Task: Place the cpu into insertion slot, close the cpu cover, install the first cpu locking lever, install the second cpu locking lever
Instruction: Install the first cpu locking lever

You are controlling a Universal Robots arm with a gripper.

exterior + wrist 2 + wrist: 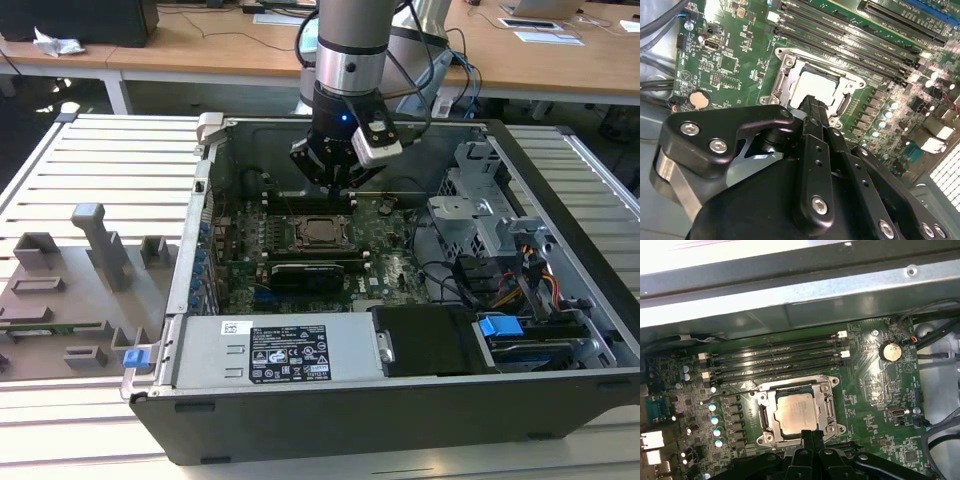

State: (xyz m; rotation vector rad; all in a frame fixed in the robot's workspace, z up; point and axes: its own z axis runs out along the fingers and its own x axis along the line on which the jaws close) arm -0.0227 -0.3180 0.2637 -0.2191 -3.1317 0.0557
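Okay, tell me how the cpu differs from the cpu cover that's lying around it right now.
In the first wrist view, the cpu is a solid square with a plain pale top, while the cpu cover is an open frame with a square window. The cpu cover has the larger outline, and the cpu shows through its window. The cpu's top is smooth, while the cpu cover has cut-outs along its sides. Both are silver-grey metal, squarish and lying flat.

Mobo green w/ black RAM slots. Cpu silver-grey; cpu cover shiny silver. Gripper matt black. Exterior view: blue clip at 4 o'clock of cpu, grey jig blocks at 9 o'clock, table pale grey, ribbed stripes.
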